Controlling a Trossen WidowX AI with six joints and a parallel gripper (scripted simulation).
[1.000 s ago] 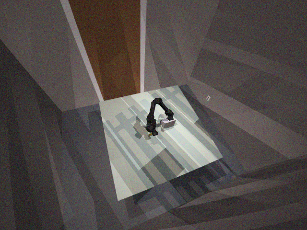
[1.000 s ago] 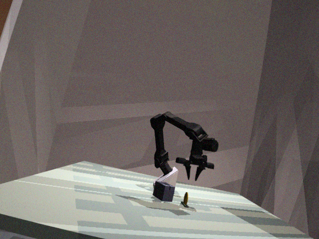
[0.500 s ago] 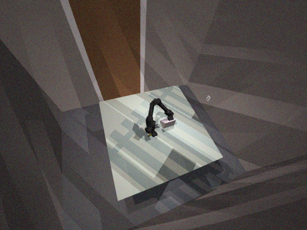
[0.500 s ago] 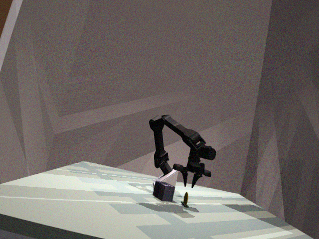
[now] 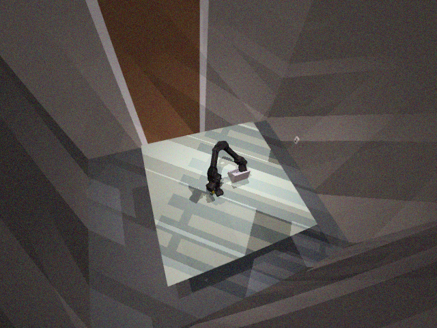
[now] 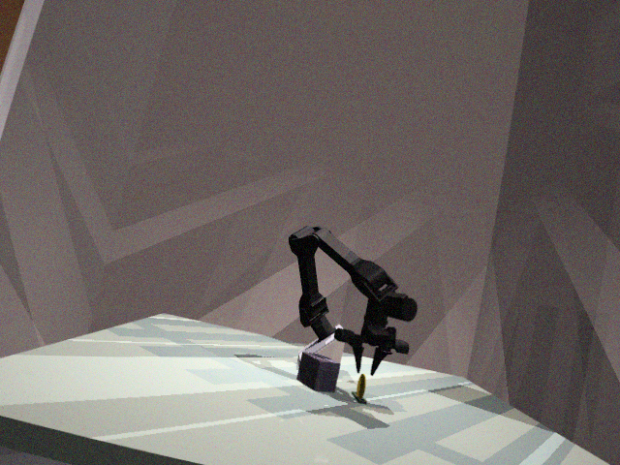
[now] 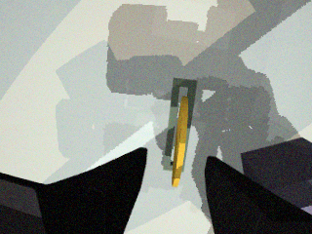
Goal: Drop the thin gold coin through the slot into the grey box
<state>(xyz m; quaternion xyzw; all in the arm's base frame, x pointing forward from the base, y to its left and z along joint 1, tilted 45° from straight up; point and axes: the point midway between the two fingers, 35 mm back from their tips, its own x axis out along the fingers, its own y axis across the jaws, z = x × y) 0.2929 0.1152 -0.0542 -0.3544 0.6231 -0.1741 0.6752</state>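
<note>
Now the gripper [image 6: 366, 369] hangs part-open and empty just above the coin [image 6: 360, 385], which stands on edge in its holder [image 6: 358, 397] beside the box [image 6: 318, 371]. Descend straight (coin centred between the fingers), then pinch its flat faces.

Wrist view: gold coin [image 7: 182, 139] stands on edge in its dark-green holder [image 7: 175, 124], seen nearly edge-on against the pale, shadow-patched table [image 7: 46, 124]. Two dark fingers of the hand [image 7: 175, 211] fill the lower frame, parted, nothing between them; coin lines up with the gap, clear of both.
</note>
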